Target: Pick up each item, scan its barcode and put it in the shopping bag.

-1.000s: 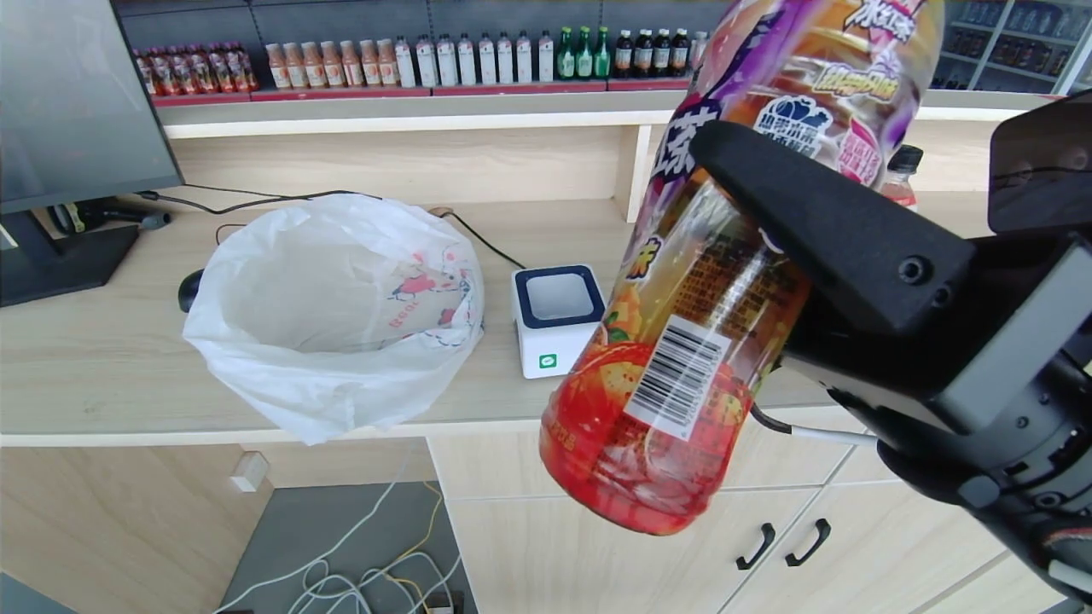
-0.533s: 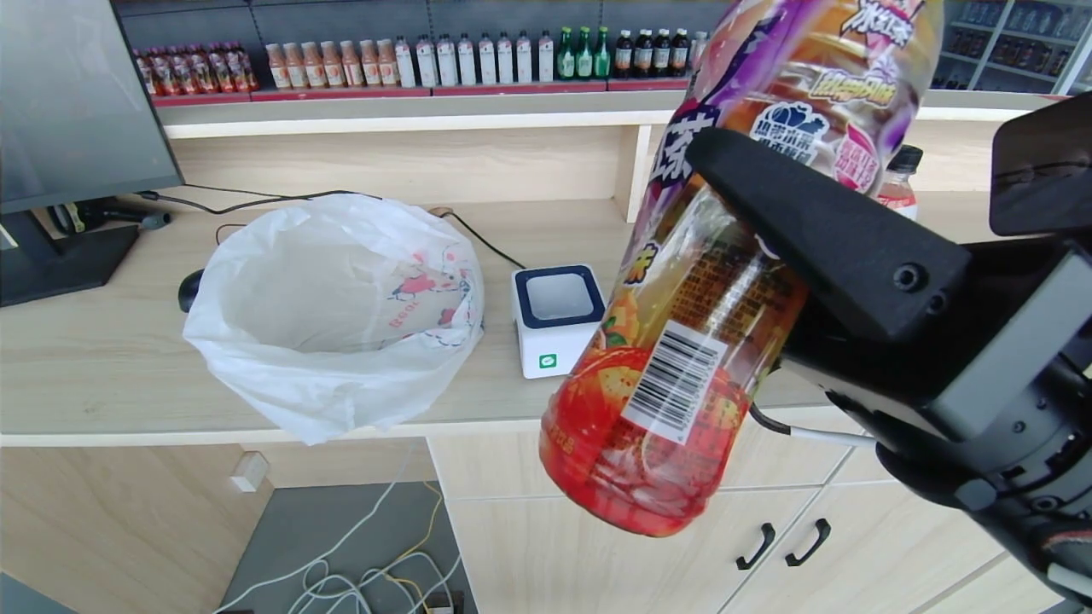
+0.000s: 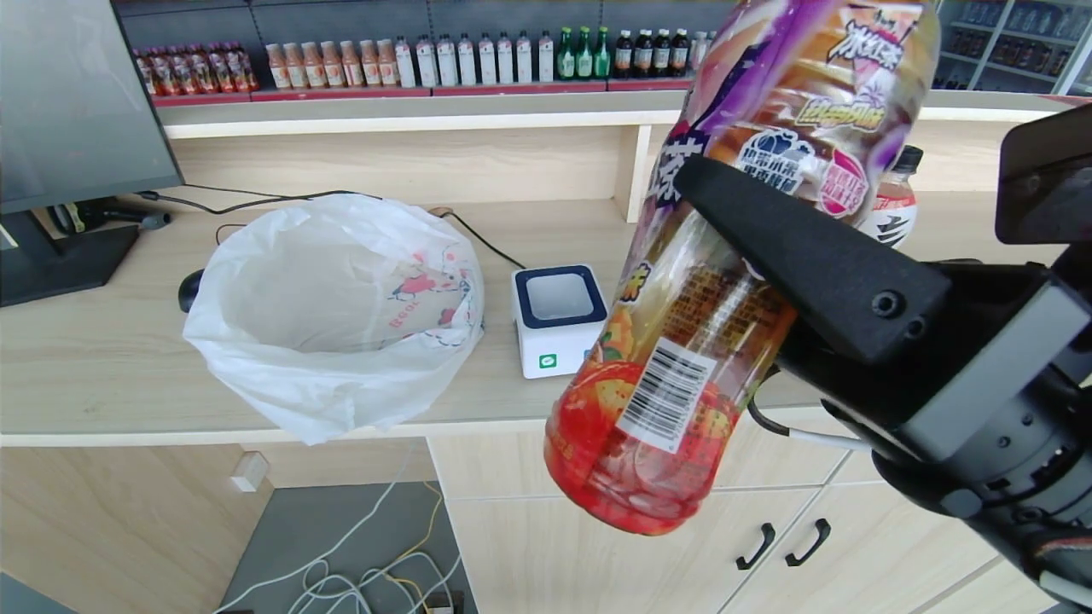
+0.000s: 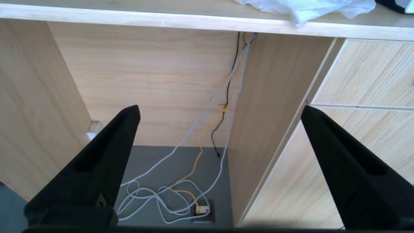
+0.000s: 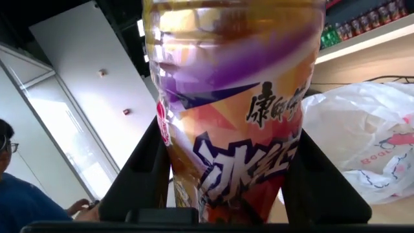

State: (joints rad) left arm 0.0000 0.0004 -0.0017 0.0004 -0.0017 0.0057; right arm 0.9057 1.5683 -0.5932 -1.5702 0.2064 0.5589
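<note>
Head view has the right gripper (image 5: 229, 175) with its fingers (image 3: 810, 256) clamped on a tilted bottle (image 3: 708, 281) in the air near the scanner (image 3: 559, 317), the barcode (image 3: 667, 394) facing the camera. Scanning seems the step in hand, and next the barcode probably must turn down toward the scanner. Beside the scanner the bag (image 3: 341, 315) sits open on the table (image 3: 85, 367), apparently empty; the left gripper (image 4: 220, 113) has its fingers spread wide, holding nothing.

Wood counter (image 3: 102, 358), monitor (image 3: 77, 94) at left, bottle shelf (image 3: 426, 104) behind, cabinet doors (image 3: 529, 554) with black handles (image 3: 758, 547) below, cables (image 3: 341, 587) on grey floor (image 3: 281, 529).
</note>
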